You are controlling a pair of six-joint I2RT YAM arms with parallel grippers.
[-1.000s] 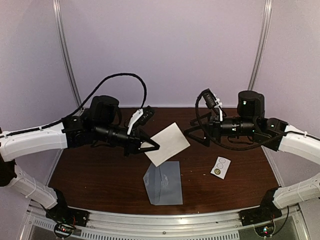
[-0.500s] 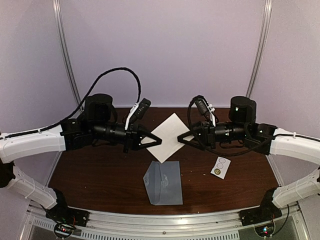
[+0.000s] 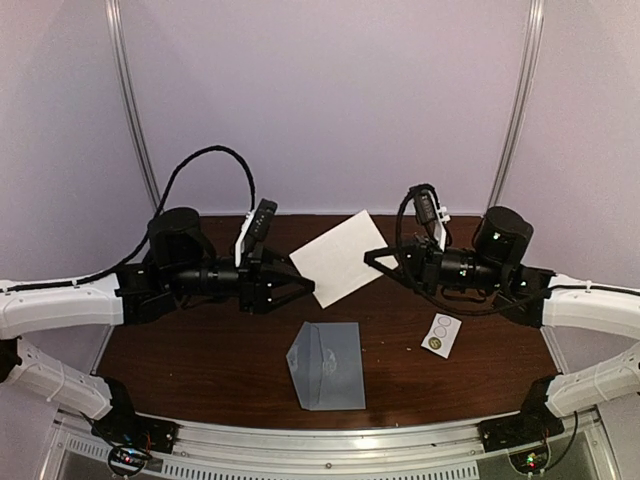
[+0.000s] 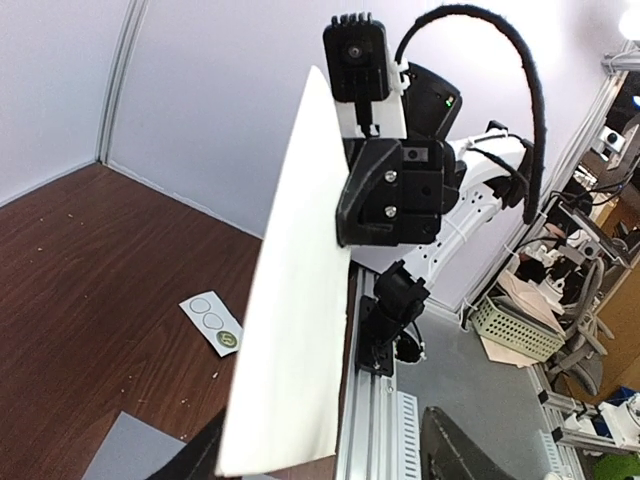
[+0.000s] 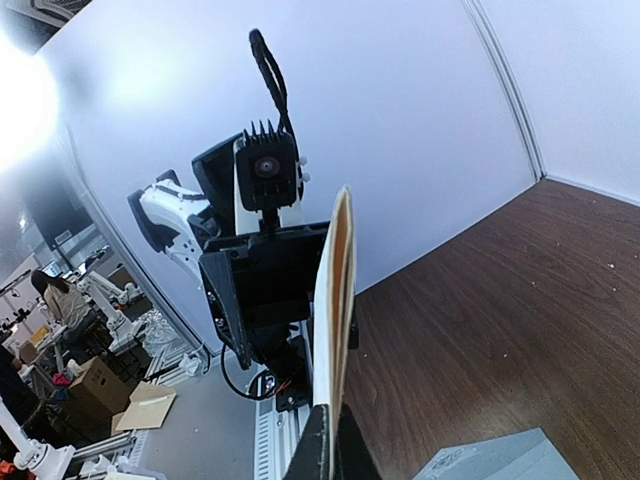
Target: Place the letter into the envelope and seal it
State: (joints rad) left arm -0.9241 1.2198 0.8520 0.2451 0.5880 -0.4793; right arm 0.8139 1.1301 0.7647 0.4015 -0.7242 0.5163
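- One light, bendy letter (image 3: 340, 257) hangs mid-air, the right tool (image 3: 374, 258) pinching its corner.
- Empty, the left tool (image 3: 300, 289) gapes just beside it.
- Grey-blue envelope (image 3: 328, 365) lies flat on the counter (image 3: 200, 350) below; thin paper, best taken by its flap edge.

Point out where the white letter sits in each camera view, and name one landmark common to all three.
Top external: the letter is a tilted white sheet held just above centre.
Left wrist: it runs down the middle, nearly edge-on.
Right wrist: it is a thin edge-on strip at centre, rising from the bottom edge.
Shared landmark: the grey-blue envelope, lying flat.
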